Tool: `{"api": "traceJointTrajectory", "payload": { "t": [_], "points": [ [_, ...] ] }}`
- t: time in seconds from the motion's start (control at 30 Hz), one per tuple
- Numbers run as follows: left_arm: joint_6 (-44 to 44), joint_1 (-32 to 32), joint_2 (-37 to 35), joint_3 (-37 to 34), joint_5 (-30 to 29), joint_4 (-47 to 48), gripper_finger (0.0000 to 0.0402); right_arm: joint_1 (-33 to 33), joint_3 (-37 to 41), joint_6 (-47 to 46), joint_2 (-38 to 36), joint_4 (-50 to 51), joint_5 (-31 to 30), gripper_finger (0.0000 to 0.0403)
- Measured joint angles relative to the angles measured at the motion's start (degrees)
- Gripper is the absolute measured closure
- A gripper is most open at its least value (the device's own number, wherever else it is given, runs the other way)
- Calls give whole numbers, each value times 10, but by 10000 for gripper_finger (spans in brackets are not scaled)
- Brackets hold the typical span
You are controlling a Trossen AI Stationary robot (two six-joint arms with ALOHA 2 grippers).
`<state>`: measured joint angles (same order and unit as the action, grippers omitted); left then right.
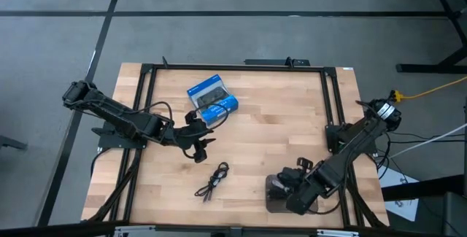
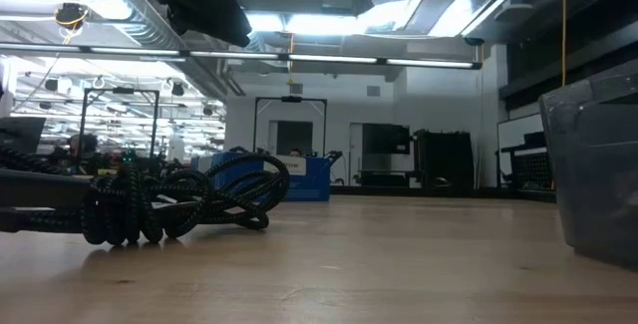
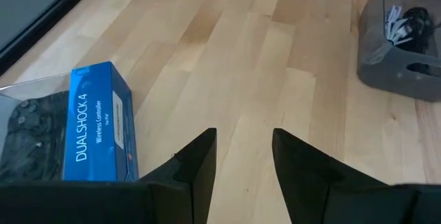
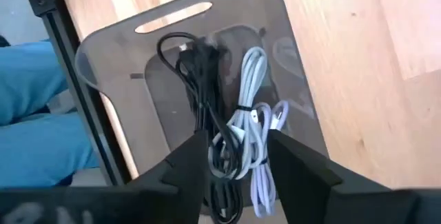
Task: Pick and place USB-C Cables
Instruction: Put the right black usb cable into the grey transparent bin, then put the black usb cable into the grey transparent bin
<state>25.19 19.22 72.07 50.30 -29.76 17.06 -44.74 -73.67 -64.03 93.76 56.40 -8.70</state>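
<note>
Table (image 1: 277,120): mine to clear. Blue box (image 1: 212,98), upper centre. Grey bin (image 1: 276,195), lower right, holding black and white cables (image 4: 234,134). My right gripper (image 4: 238,176) hovers over it, jaws open and empty. Left gripper (image 3: 244,162), centre-left, open. One black cable (image 1: 213,181) lies loose, lower centre; I judge it next, needing a descent and pinch.

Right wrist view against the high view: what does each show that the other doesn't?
The right wrist view shows more clearly what is inside the grey bin: black cables and whitish cables, with the open right pincer above them. Only the high view shows the left pincer near the blue box, and one black cable lying loose on the table. Both show the bin, the right pincer and the wooden table top.
</note>
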Motion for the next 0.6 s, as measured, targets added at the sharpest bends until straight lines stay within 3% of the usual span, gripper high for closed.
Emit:
{"api": "traceJointTrajectory", "payload": {
  "t": [0.1, 0.27, 0.33, 0.5, 0.6],
  "points": [
    [2, 0, 0, 0, 0, 0, 266, 0, 0, 9, 0, -1, 7, 242],
    [9, 0, 0, 0, 1, -2, 266, 2, 0, 102, 0, -1, -11, 240],
    [26, 0, 0, 0, 4, -5, 266, 6, 0, 119, 0, -1, -79, 239],
    [72, 1, 0, 0, 5, -11, 266, 29, 0, 87, 0, 34, -378, 239],
    [93, 1, 0, 0, 7, -15, 266, 52, 0, 25, -2, 97, -476, 241]
  ]
}}
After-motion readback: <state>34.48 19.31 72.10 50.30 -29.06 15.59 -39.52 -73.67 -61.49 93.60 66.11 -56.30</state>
